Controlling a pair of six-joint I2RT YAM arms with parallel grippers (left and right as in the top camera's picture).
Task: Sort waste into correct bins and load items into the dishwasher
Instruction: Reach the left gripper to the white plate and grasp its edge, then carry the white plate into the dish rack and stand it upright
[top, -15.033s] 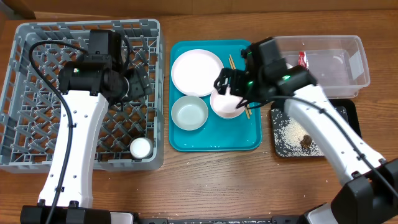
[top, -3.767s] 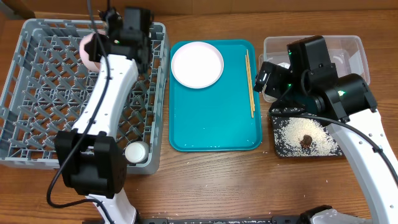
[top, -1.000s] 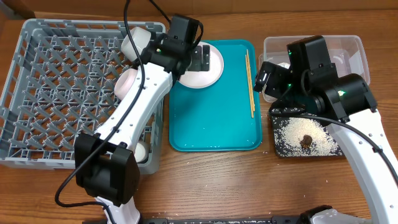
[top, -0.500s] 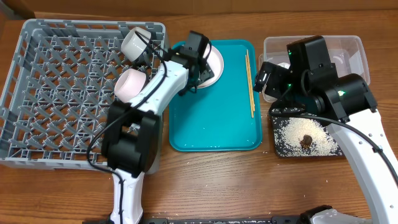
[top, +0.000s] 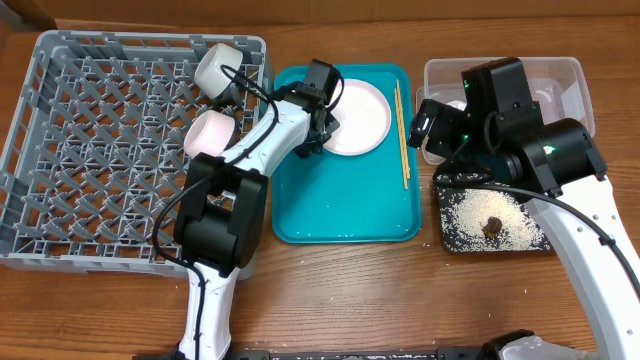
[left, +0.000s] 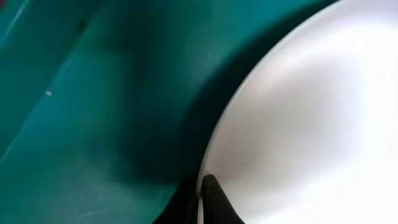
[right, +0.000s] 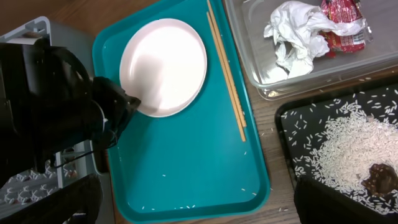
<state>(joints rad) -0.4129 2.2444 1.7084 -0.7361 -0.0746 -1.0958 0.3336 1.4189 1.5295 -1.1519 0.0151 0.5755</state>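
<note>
Now the left fingers (left: 210, 198) are pinched narrow on the left rim of the round white plate (top: 360, 115); one second earlier they stood wide above it. Over the last half second the plate has shifted rightward on the teal tray (top: 340, 215) and now lies nearer the chopsticks (top: 402, 130). The right fingers (right: 329, 202) remain wide apart and hold nothing, in the same place near the clear box.

The plate is plain, glossy and bare, in the upper centre of the overhead frame, within the tray's upper half. Whether its gripped edge is raised cannot be told. Two bowls (top: 212, 132) sit at the upper right corner of the grey rack (top: 100, 150), which stands on the wooden counter (top: 330, 290)
</note>
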